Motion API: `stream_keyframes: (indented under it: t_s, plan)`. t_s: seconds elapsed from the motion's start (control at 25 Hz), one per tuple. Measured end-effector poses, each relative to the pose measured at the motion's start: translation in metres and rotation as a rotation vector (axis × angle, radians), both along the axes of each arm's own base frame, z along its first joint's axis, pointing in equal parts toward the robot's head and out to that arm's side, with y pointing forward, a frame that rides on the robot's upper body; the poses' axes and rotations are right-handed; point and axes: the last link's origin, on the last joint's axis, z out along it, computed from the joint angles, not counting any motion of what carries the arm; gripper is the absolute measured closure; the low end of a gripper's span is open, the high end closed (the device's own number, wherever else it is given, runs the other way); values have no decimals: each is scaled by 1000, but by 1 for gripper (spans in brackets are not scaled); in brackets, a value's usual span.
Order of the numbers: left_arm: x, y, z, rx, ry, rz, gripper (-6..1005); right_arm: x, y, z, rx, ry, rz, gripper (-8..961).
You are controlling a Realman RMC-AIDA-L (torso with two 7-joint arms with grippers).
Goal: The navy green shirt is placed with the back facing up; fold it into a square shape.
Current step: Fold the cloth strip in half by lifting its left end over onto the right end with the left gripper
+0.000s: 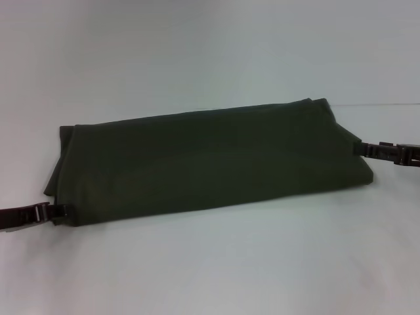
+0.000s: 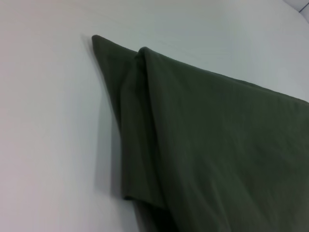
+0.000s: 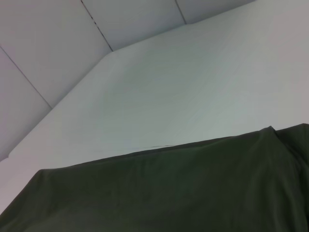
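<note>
Left gripper [image 1: 60, 210] reaches in low from our left side and meets the near left corner of the shirt [image 1: 210, 164]; its tip touches the cloth edge there, but we cannot tell how far apart its fingers stand or whether cloth is pinched between them; right gripper [image 1: 362, 148] comes in from our right side and touches the right end of the shirt, a little above the near edge, and again we cannot tell its opening or whether it has hold of anything. We see the shirt lying on the white counter [image 1: 210, 269] as a long, narrow, dark olive band, folded lengthwise, running from near left to far right across the middle of the head view; its upper face is plain, with soft creases along its length; at the left end the layers bulge and overlap slightly, and at the far right corner two edges show one behind the other. From our left wrist the shirt [image 2: 217, 145] shows a folded end with stacked layers and a pointed corner resting on the counter [image 2: 48, 121]; from our right wrist the shirt [image 3: 169, 193] fills the lower part, its long edge lying flat against the counter [image 3: 169, 96], with pale wall panels [image 3: 48, 38] beyond.
</note>
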Motion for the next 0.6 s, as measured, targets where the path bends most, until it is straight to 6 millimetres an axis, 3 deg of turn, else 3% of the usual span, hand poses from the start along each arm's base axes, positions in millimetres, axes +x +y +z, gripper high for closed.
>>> stream_keyframes:
  t_s: [0.12,0.36,0.6]
  plan:
    - [1,1,0,-2,9,-7,687,0,0,0,0,0,0,28]
    - [1,4,-3,-9,45,-17,746,0,0,0,0,2,-2,28]
    - [1,5,-3,-12,51,-22,909,0,0,0,-2,8,-7,28]
